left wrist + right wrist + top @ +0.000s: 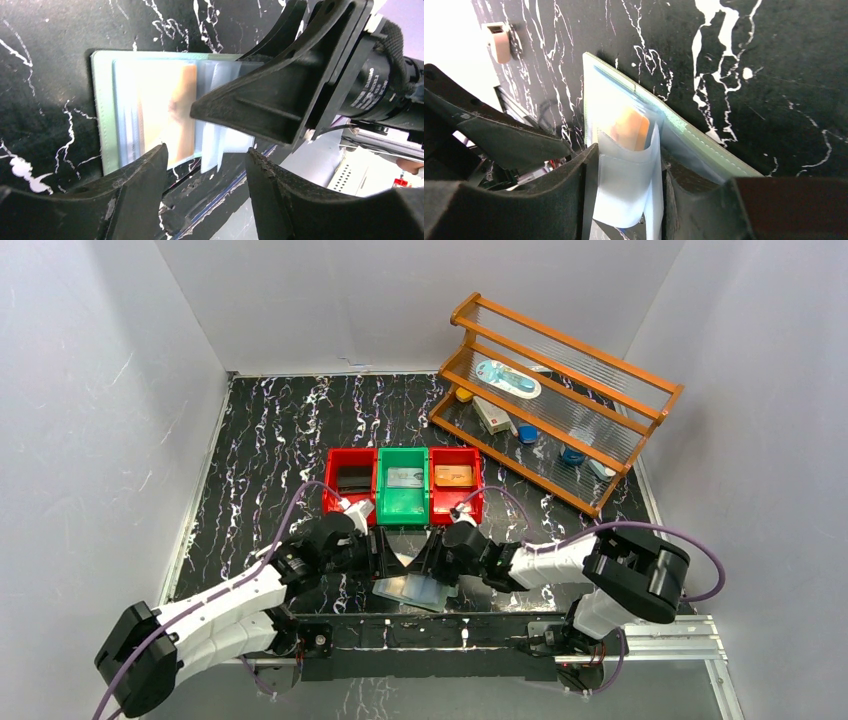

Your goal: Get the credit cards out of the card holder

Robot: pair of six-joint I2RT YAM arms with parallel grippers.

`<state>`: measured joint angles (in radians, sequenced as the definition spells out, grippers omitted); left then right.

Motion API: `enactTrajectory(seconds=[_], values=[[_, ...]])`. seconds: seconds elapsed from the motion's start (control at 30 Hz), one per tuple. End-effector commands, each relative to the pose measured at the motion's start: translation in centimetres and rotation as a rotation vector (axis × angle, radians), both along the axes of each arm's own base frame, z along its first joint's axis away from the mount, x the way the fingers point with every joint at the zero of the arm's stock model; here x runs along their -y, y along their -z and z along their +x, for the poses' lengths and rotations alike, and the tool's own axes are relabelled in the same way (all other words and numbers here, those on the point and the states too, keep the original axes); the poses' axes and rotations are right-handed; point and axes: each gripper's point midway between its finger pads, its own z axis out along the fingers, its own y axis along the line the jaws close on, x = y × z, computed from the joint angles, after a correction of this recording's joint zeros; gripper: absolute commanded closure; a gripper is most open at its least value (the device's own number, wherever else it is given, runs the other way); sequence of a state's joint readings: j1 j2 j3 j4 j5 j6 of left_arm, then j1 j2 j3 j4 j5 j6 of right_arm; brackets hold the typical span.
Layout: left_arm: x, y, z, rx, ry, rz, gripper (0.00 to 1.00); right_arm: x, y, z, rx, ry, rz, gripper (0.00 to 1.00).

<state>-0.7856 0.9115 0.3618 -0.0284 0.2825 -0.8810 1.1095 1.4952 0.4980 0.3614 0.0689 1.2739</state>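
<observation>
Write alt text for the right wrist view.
The right gripper straddles a pale blue clear sleeve of the open sage-green card holder, an orange card showing inside. A small pinkish clip lies farther off on the black marbled table.

I saw the sage-green card holder (412, 589) lying open and flat beneath my left gripper (205, 152) and right gripper (630, 157), one of its pale blue clear sleeves (626, 185) standing between the right fingers. An orange credit card (167, 112) sat partly inside a sleeve just ahead of the left fingertips. A dark card (352, 478), a silvery card (403, 477) and a tan card (453, 475) lay well beyond both.
</observation>
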Motion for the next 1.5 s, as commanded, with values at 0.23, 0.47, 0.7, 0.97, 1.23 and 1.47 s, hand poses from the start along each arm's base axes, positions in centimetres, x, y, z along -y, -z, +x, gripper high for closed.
enactTrajectory(seconds=[0.23, 0.47, 0.7, 0.97, 1.23, 1.47], values=[[1.5, 0.0, -3.6, -0.068, 0.245, -0.075, 0.37, 0.9, 2.0, -0.3, -0.065, 0.015, 0.108, 0.49], [3.1, -0.6, -3.8, -0.059, 0.322, -0.145, 0.36, 0.6, 2.4, -0.4, -0.082, 0.006, 0.118, 0.48], [4.4, 0.0, -4.2, -0.102, 0.357, -0.184, 0.36, 2.0, 3.2, -0.9, -0.089, 0.009, 0.085, 0.45], [5.8, -0.9, -3.8, -0.044, 0.408, -0.159, 0.37, 1.7, 0.5, 0.6, -0.018, 0.002, 0.022, 0.31], [6.9, -0.3, -3.8, -0.046, 0.423, -0.146, 0.37, 7.0, -1.1, 2.9, 0.031, 0.206, -0.245, 0.28], [5.8, -0.3, -2.1, 0.054, 0.337, -0.004, 0.38, 7.8, -4.2, 2.9, 0.078, 0.24, -0.153, 0.38]])
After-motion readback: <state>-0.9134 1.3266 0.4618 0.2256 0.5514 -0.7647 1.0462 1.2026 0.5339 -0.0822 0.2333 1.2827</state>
